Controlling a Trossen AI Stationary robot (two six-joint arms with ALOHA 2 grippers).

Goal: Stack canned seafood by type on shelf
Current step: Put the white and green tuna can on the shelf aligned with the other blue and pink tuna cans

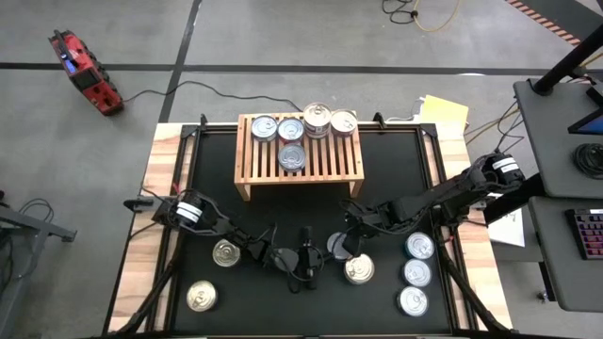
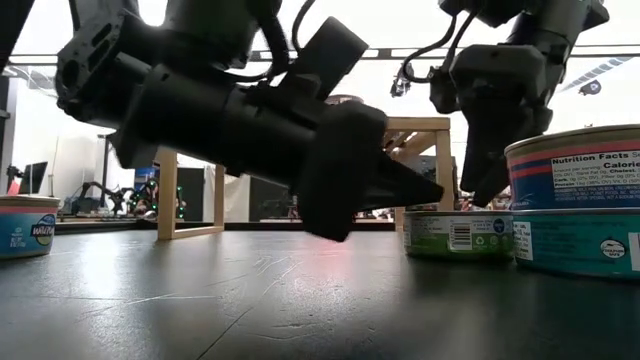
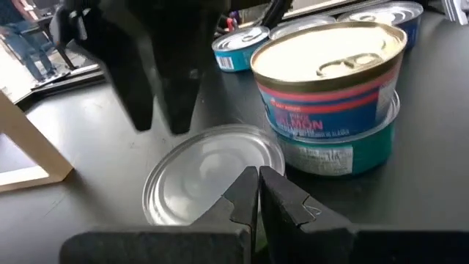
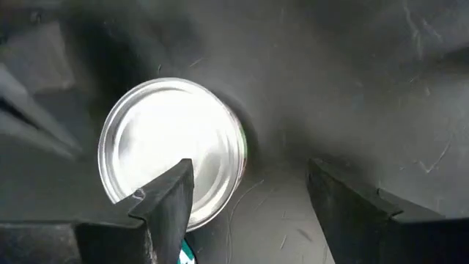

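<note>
Hovering over a flat silver-lidded tin (image 4: pixel 172 150), the right gripper (image 4: pixel 249 194) is held with fingers apart, one finger over the lid and the other past its rim; a descent from here could strike and skid the tin. The left gripper (image 3: pixel 258 196), fingers together, is parked just beside the tin.

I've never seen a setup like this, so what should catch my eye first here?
Two dark arms meet low over the black mat near the front: the right gripper hangs open just over a flat silver tin, while the left gripper sits shut beside it. Behind them, a wooden shelf already carries several tins.
</note>
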